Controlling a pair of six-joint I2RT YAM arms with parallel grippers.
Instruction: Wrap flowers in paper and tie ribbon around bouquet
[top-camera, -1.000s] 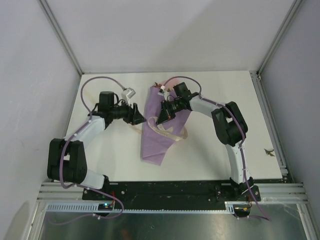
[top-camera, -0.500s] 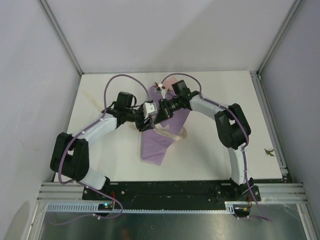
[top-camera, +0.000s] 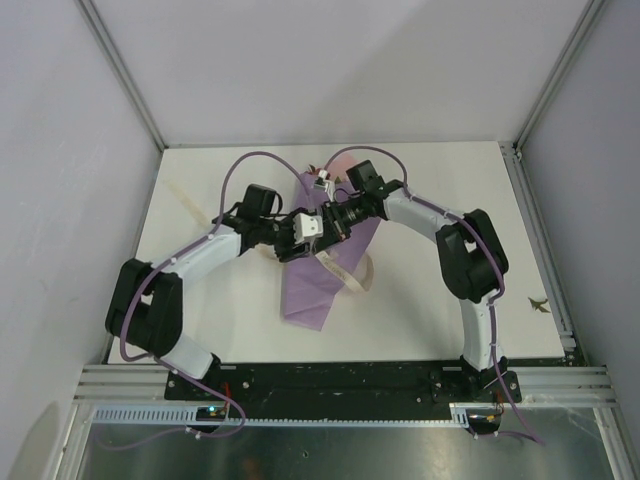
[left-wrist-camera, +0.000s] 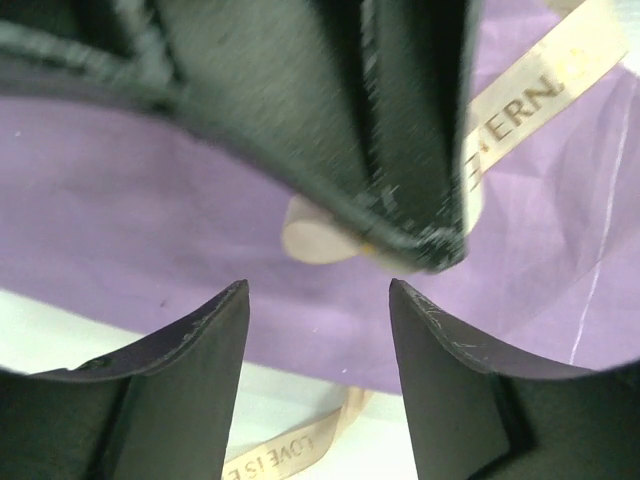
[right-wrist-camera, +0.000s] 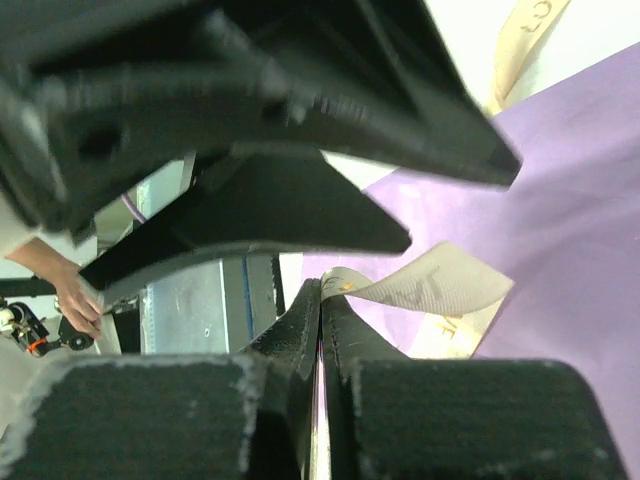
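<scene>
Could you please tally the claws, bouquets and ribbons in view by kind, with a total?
claws: 2 (left claw, right claw)
bouquet: 1
ribbon: 1
total: 4

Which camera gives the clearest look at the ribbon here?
Left wrist: the ribbon runs close across the purple bouquet, its printed letters readable. Right wrist shows a short curl leaving the shut right claw and another length beyond the paper's edge. Top external shows its loop, small and without detail.
</scene>
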